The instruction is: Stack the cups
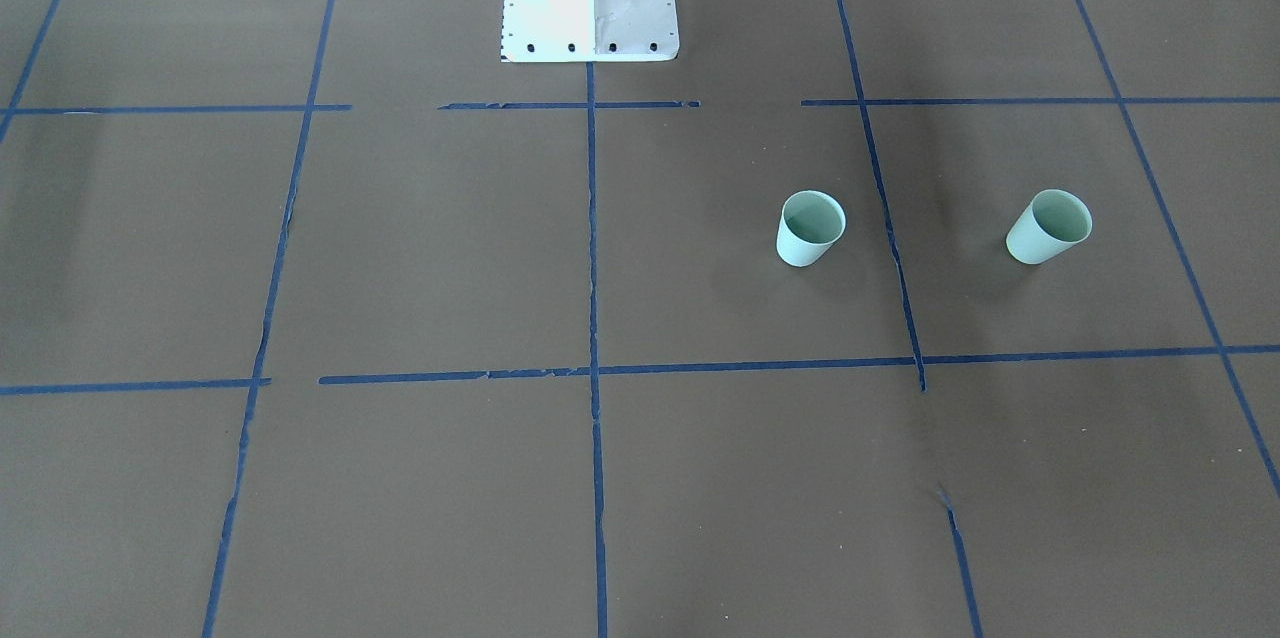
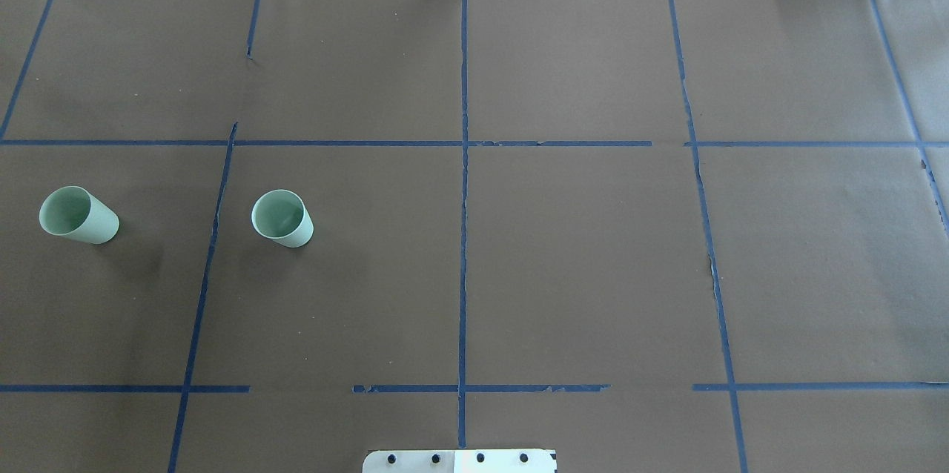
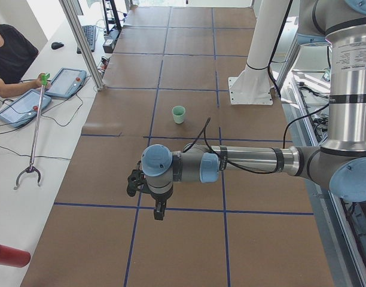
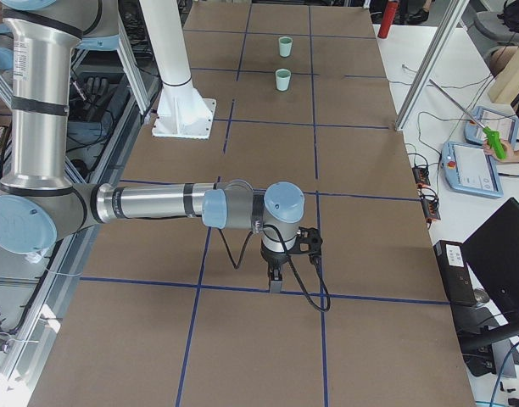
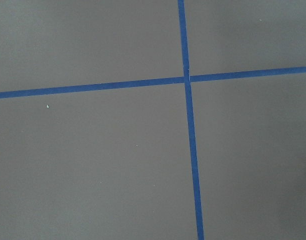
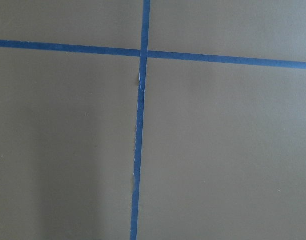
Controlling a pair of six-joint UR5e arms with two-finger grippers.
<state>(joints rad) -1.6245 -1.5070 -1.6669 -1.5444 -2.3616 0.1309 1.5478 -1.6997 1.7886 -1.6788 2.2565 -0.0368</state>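
Front-facing: both cups stand upright on the robot's left half of the table (image 1: 400, 248), well apart. The inner cup (image 1: 811, 229) and outer cup (image 1: 1048, 226) have a blue tape line (image 1: 885, 208) between them.
Overhead: same layout, unstacked.
Left side: the left gripper (image 3: 158, 210) points down over the paper, away from the cups. Can't tell how open it is.
Right side: the right gripper (image 4: 276, 280) also points down, far from both cups. Its opening is unreadable.
Wrist cams: just paper and tape crossings.
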